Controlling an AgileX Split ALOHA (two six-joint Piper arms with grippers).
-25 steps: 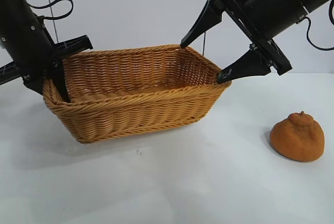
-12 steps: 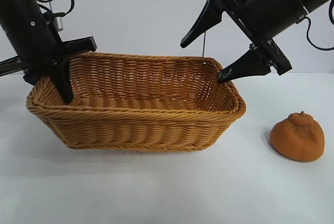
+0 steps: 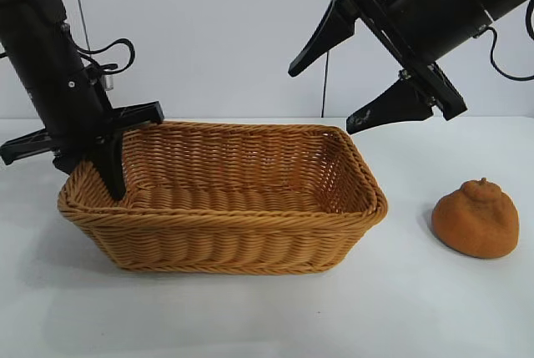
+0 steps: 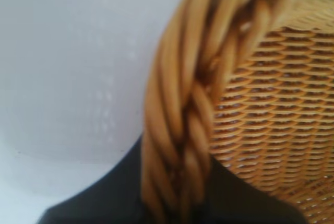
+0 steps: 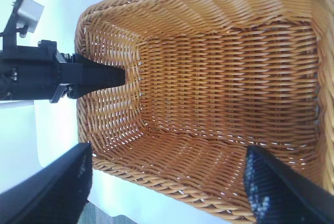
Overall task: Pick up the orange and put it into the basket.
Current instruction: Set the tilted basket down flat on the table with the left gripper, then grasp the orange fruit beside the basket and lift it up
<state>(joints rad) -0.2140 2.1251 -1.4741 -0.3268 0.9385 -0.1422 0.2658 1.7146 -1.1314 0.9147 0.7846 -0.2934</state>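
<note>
Gripping the basket [image 3: 225, 241] rim, left end effector [image 3: 113, 179]; right end effector [image 3: 321, 95] gapes above; orange [image 3: 476, 218] outside.

You have a plain white table [image 3: 267, 316] in front of you — two things rest on it. The basket [image 3: 225, 241] sits left of centre; the orange [image 3: 476, 218] lies well apart to its right — upright, knob on top.

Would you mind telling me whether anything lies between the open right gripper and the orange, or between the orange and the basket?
Nothing visible does. The orange sits alone on the table, right of the basket, with bare tabletop between them. The right gripper hangs open above the basket's right end, with only air between it and the fruit.
</note>
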